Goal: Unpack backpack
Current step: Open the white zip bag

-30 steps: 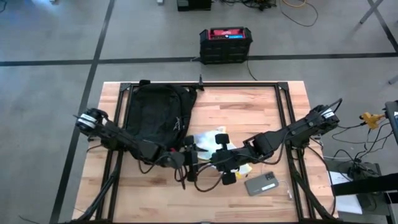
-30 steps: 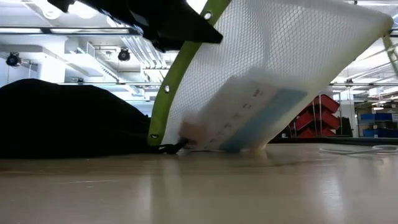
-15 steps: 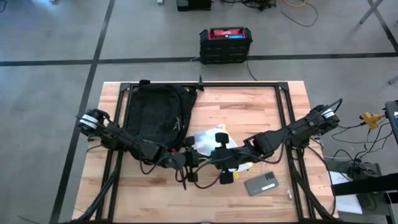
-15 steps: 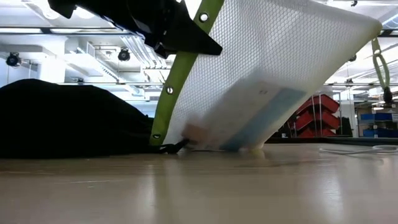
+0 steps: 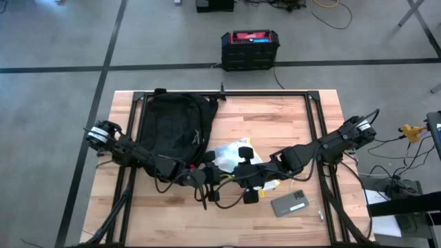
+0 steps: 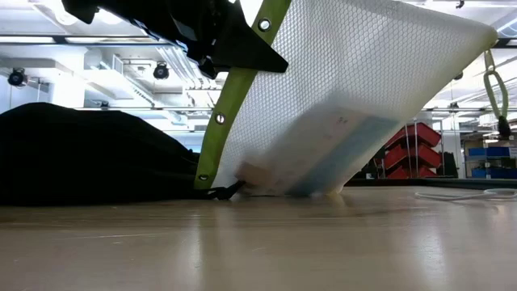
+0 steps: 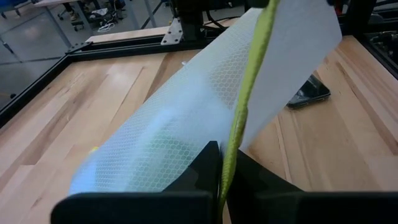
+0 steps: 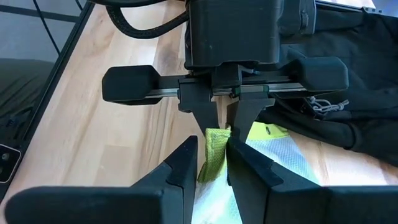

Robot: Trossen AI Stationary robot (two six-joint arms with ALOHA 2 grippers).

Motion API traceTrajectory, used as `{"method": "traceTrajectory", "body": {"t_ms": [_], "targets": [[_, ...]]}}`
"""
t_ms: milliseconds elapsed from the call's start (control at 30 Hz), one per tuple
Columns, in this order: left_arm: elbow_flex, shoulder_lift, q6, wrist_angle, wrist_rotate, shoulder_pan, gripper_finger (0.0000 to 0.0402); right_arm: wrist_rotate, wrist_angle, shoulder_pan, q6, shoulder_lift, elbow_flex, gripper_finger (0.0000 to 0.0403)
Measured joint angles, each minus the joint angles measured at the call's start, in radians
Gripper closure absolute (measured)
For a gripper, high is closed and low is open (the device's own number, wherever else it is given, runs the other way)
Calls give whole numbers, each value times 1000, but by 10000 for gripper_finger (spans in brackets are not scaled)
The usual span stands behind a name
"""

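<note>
**2 grippers on 1 pouch edge: where the handover could slip**

The white mesh pouch (image 6: 355, 97), trimmed with a lime-green edge band (image 6: 234, 97), hangs tilted above the wooden table (image 5: 275, 127), its lower corner touching or nearly touching the boards in the low view. Both grippers hold the same green band. The left gripper (image 8: 222, 121) has its fingers closed on the band's end, as the right wrist view shows. The right gripper (image 8: 211, 163) has its fingers pressed against the band just beside that hold. In the left wrist view the left arm's own fingers (image 7: 205, 171) pinch the band with the mesh spreading away beyond them.

The black backpack (image 5: 172, 127) lies flat on the table's left half, close beside the grippers, with a drawstring (image 8: 320, 104) trailing from its open fabric.

Risks, as a judgement:
- Both holds sit on a narrow, soft strip. If 1 gripper lets go before the other is secure, the pouch could swing and drop.
- Something pale and blue (image 6: 323, 149) sits low inside the pouch, so the weight pulls away from the held edge and may drag the band through the fingers.
- A smartphone (image 5: 289, 203) lies on the table near the right arm. A dropped or swung pouch could strike or cover it.
- The 2 grippers are nearly touching, so a small misjudged move could knock them together.
</note>
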Motion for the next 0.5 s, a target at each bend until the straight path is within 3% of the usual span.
{"method": "traceTrajectory", "body": {"t_ms": [500], "targets": [[0, 0, 1, -1, -2, 0, 402, 0, 0, 0, 0, 0, 0, 364]]}}
